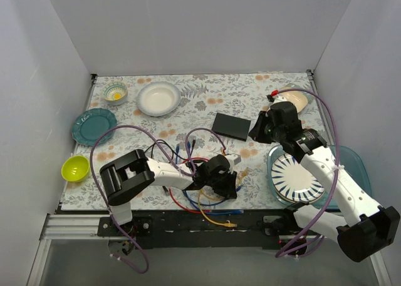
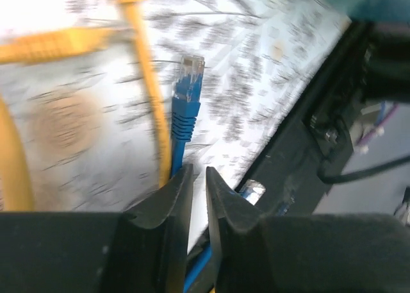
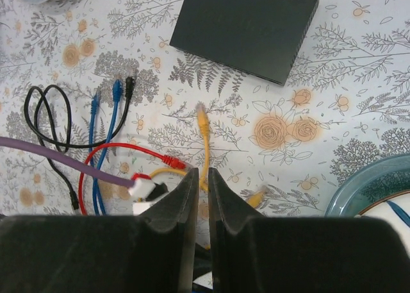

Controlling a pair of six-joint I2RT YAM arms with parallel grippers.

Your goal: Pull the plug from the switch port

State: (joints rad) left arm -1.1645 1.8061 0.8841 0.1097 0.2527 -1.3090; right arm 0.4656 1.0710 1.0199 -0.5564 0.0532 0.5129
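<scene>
The switch [image 1: 230, 126] is a flat matte-black box lying on the floral cloth; it also shows in the right wrist view [image 3: 246, 27]. No cable runs into any edge that I can see. Loose cables lie in front of it: yellow [image 3: 204, 123], red [image 3: 170, 159], blue [image 3: 116, 91] and black [image 3: 130, 83]. My left gripper [image 1: 230, 181] [image 2: 198, 169] is low over the cable tangle near the front edge, jaws nearly together. A blue plug [image 2: 190, 68] lies just beyond its tips, and its cable passes under the fingers. My right gripper [image 1: 258, 132] [image 3: 200, 171] is shut and empty, right of the switch.
A white bowl [image 1: 158, 98], a small patterned bowl [image 1: 115, 92], a teal plate [image 1: 94, 126] and a yellow-green bowl [image 1: 75, 168] sit at the left. A striped plate [image 1: 299, 176] rests on a teal tray [image 1: 354, 164] at the right. The black front rail [image 2: 301, 145] is close to my left gripper.
</scene>
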